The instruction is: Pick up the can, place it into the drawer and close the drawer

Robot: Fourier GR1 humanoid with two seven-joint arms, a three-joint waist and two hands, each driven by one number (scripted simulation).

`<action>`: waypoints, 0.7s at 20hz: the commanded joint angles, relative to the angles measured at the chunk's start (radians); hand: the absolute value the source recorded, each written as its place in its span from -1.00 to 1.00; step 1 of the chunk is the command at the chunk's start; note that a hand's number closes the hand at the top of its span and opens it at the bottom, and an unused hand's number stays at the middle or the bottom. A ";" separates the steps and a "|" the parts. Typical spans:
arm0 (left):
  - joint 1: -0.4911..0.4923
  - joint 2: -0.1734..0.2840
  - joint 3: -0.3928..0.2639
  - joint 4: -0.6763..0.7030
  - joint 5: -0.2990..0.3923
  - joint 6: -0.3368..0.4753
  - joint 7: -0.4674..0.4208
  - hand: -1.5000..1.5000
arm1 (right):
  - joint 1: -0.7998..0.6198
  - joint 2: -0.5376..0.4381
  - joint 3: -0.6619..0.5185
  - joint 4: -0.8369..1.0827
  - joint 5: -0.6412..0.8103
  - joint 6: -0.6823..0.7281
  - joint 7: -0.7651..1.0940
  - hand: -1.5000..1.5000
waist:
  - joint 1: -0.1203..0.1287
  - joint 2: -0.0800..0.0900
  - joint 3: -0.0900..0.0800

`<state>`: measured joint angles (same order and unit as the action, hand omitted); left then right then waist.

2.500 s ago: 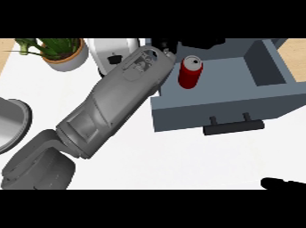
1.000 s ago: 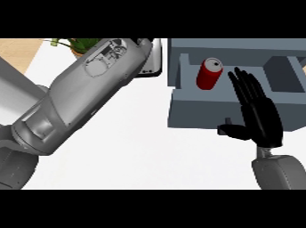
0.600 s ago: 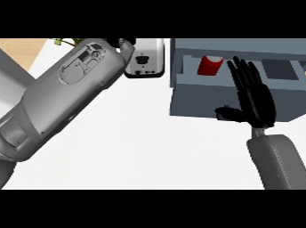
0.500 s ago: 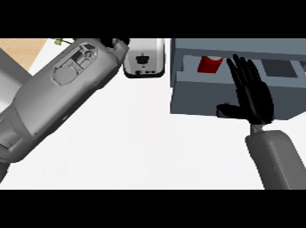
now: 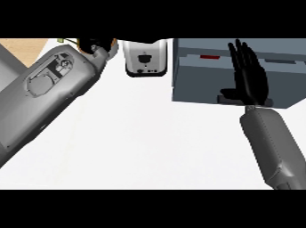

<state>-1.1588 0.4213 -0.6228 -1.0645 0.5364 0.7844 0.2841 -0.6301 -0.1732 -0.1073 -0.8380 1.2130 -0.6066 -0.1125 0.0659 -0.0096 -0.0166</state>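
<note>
White counter (image 5: 149, 133): one drawer (image 5: 202, 82), one can (image 5: 209, 57), right hand (image 5: 249, 78) flat.

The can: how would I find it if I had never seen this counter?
Start at the grey drawer at the upper right of the white counter, where the right hand lies flat against its front with straight fingers. Look into the narrow gap along the drawer's top. The can is the thin red sliver there, the only red thing in sight.
</note>
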 commanded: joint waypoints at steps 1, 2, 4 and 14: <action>0.054 0.047 0.006 -0.072 -0.016 -0.012 0.006 -1.00 | -0.079 0.041 -0.024 0.185 -0.001 -0.079 -0.015 -1.00 | 0.008 0.022 0.019; 0.054 0.062 0.003 -0.103 -0.009 -0.009 0.054 -1.00 | -0.152 0.007 -0.048 0.210 -0.003 -0.022 0.017 -1.00 | 0.016 0.018 0.018; 0.138 0.054 -0.003 -0.140 -0.022 0.006 -0.006 -1.00 | -0.191 0.021 -0.062 0.267 0.003 -0.071 0.025 -1.00 | 0.025 0.025 0.018; 0.198 0.057 0.012 -0.210 -0.063 0.017 0.000 -1.00 | -0.417 -0.032 -0.120 0.505 0.014 -0.121 0.031 -1.00 | 0.026 0.040 0.019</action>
<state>-0.9621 0.4910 -0.6136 -1.2550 0.4882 0.7856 0.2755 -0.9546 -0.1980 -0.2029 -0.4245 1.2298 -0.7219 -0.0955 0.0754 0.0139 -0.0038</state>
